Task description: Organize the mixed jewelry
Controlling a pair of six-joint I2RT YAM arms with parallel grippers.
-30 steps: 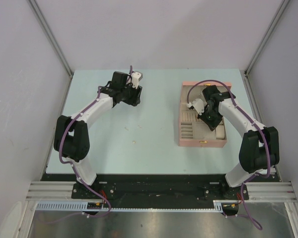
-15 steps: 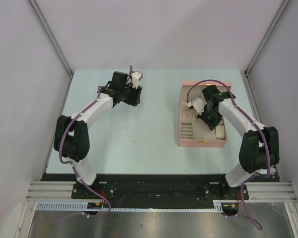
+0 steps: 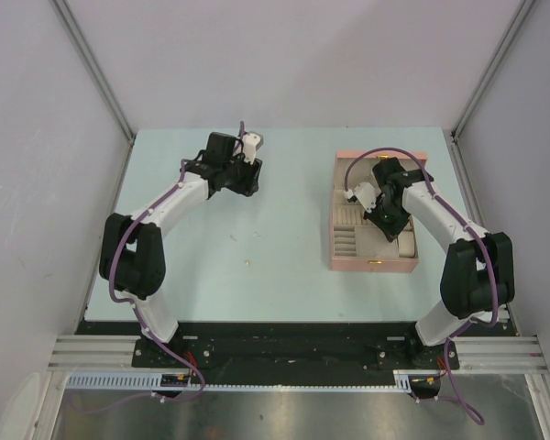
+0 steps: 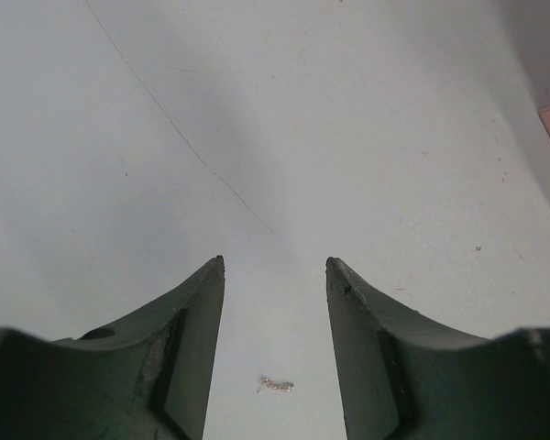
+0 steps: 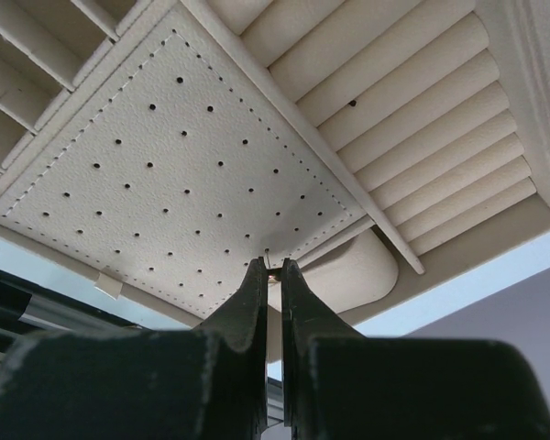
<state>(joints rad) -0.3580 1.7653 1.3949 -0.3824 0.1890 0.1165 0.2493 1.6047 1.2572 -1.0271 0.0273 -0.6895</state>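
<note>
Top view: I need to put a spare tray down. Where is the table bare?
Bare: the far middle of the pale blue table, between the white left arm and the open pink rectangular box; also the near strip before that box. Crowded: tiny pale jewelry specks dot centre-left, and the white right arm reaches over the box.

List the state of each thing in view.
pink box, open.
left pincer, open, empty.
right pincer, shut, tips at the perforated panel inside the pink box.
tiny metal piece, loose on the table by the left pincer.
</note>
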